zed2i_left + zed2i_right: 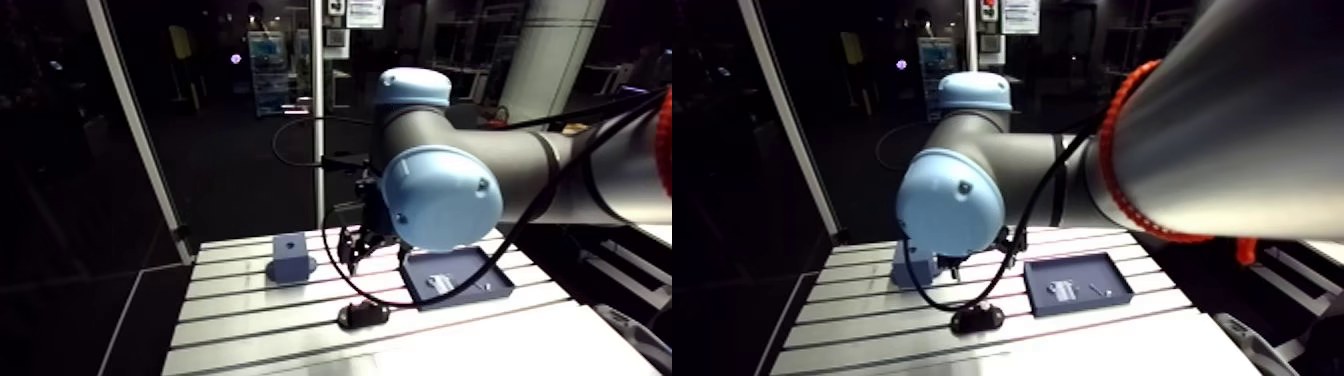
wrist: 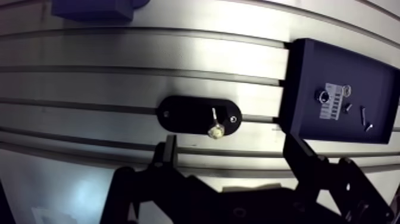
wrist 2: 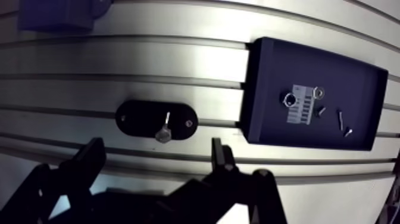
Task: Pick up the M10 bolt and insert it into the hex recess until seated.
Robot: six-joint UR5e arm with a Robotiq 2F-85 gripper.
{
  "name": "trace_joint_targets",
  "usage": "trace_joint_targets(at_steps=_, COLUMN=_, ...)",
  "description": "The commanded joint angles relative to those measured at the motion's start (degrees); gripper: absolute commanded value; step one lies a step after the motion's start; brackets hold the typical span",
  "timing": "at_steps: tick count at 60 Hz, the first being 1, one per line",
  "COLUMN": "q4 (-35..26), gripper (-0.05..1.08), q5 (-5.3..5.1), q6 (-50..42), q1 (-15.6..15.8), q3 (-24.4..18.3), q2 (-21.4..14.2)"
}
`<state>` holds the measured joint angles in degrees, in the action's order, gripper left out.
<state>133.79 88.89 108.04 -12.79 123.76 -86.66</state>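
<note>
Hand (image 2: 231, 143) open — two matte black fingers (image 2: 168, 158) spread wide, nothing betw. them, hovering over the counter (image 2: 149, 53). M10 bolt (image 2: 215, 127) sits just ahead of the hand, roughly in line w/ the gap, touched by neither finger. Bolt is bright silver metal: shiny hex head at the end nearer the hand, slim shank running away from it. It's on a black oval plate (image 2: 181, 113) w/ rounded ends and a small screw head near one end; the bolt head is at the plate's near edge. Can't tell if it's seated in a recess or just resting there. Plate lies flat on the counter — ribbed aluminium, long parallel slots, dull sheen. Beside the plate, close but apart, is a dark blue rectangular tray (image 2: 306, 71) w/ raised rim. Inside it: a small metal ring (image 2: 323, 96), a pale label w/ bars (image 2: 335, 107), a couple of tiny dark screws (image 2: 364, 118). Farther across the counter is a blue squarish block (image 1: 290, 250) on a round base, hole in its top.
</note>
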Motion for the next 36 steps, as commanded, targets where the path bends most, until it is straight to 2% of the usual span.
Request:
trace_joint_targets(at_steps=1, q4=3.8, gripper=0.1, q5=-0.07, q6=0.0, q1=-1.1, q3=1.3, q2=2.2)
trace_joint_targets(at_steps=8, q4=5.2, gripper=0.18, q5=-0.07, q6=0.0, q1=-1.4, q3=1.7, q2=3.3)
trace_joint_targets(at_steps=19, q4=5.3, gripper=0.23, q5=-0.17, q6=-0.1, q1=-1.3, q3=2.0, q2=3.4)
trace_joint_targets(at_steps=36, q4=5.3, gripper=0.26, q5=-0.26, q6=-0.1, q1=-1.0, q3=3.0, q2=3.5)
